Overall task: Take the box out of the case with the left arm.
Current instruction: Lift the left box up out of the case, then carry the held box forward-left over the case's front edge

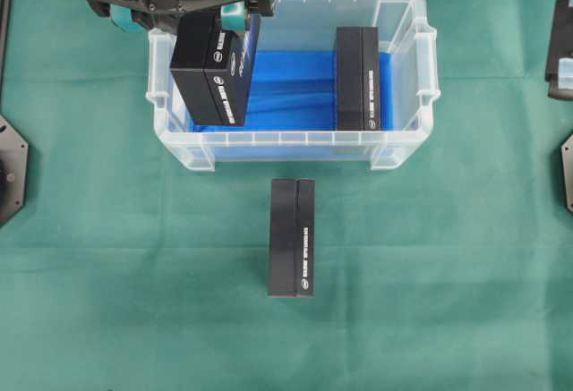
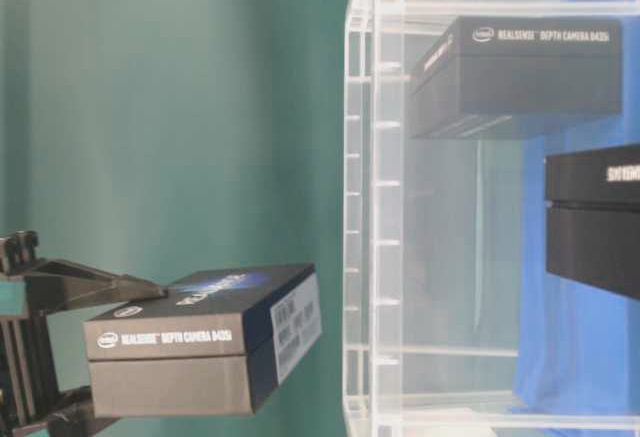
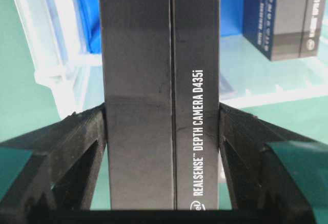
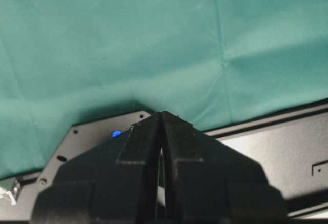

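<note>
My left gripper (image 1: 183, 20) is shut on a black box (image 1: 218, 67) and holds it by its two long sides. The left wrist view shows the black fingers (image 3: 87, 137) pressed against the box (image 3: 138, 55) on both sides, around my left gripper (image 3: 161, 112). The box hangs tilted over the left end of the clear case (image 1: 405, 149), which is lined with blue cloth. From table level the held box (image 2: 200, 342) is outside the case's ribbed rim (image 2: 368, 207). My right gripper (image 4: 162, 116) is shut and empty, parked at the right edge (image 1: 560, 60).
A second black box (image 1: 358, 78) stands inside the case at its right end. A third black box (image 1: 292, 237) lies on the green cloth in front of the case. Black base plates (image 1: 11, 169) sit at the table's left and right edges.
</note>
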